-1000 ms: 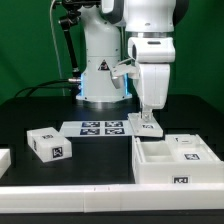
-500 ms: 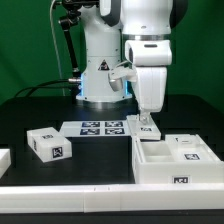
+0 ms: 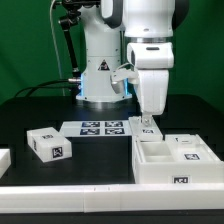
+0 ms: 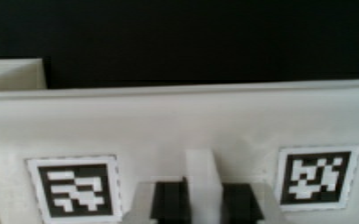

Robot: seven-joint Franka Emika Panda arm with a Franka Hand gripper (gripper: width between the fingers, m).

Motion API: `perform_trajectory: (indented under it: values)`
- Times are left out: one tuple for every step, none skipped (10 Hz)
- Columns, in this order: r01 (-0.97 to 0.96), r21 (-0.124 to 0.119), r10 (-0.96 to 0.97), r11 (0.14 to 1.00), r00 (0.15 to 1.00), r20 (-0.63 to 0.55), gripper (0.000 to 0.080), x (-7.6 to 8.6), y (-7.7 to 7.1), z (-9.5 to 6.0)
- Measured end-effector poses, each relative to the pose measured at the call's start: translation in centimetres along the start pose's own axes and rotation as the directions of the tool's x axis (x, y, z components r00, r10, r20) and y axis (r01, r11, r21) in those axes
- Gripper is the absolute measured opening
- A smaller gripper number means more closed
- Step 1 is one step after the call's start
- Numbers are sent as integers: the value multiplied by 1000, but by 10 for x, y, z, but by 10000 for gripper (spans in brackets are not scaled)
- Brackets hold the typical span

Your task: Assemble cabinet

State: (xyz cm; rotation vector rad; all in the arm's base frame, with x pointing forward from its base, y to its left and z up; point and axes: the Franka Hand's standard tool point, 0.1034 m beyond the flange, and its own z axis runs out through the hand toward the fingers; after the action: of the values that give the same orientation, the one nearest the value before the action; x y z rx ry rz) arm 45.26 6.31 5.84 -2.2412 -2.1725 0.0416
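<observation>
The cabinet (image 3: 160, 168) is a large white open box at the exterior view's right, with a tag on its front wall. A small white tagged part (image 3: 147, 126) stands at its rear corner on the exterior view's left. My gripper (image 3: 147, 116) points straight down onto that part. In the wrist view the part (image 4: 176, 125) fills the frame as a white face with two tags. Its raised white rib runs between my two dark fingers (image 4: 165, 202). My gripper (image 4: 201, 186) is shut on that rib.
The marker board (image 3: 103, 127) lies flat before the robot base. A small white tagged block (image 3: 48, 144) sits at the exterior view's left, with another white piece (image 3: 3, 160) at the left edge. A tagged white part (image 3: 190, 146) lies in the cabinet.
The arm has shifted only slightly downward with the white part. The parts on the table have not moved.
</observation>
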Motion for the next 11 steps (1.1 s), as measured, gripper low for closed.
perform_trajectory:
  values:
    - [0, 1, 0, 1000, 1000, 0, 68, 0, 0, 0]
    - [1, 2, -1, 1000, 1000, 1, 68, 0, 0, 0]
    - [-1, -4, 1, 1000, 1000, 0, 68, -1, 1, -1]
    - [0, -11, 0, 1000, 1000, -3, 68, 0, 2, -1]
    - [0, -8, 0, 1000, 1000, -3, 68, 0, 1, -1]
    - [0, -6, 0, 1000, 1000, -3, 68, 1, 1, 0]
    - [-5, -13, 5, 1000, 1000, -6, 68, 2, 2, 0]
    - [-8, -21, 8, 1000, 1000, -9, 68, 5, 2, 0]
    - [-9, -18, 9, 1000, 1000, -7, 68, 4, 3, -1]
    - [-9, -16, 9, 1000, 1000, -7, 68, 4, 3, -1]
    - [-10, -16, 9, 1000, 1000, -7, 68, 4, 3, 0]
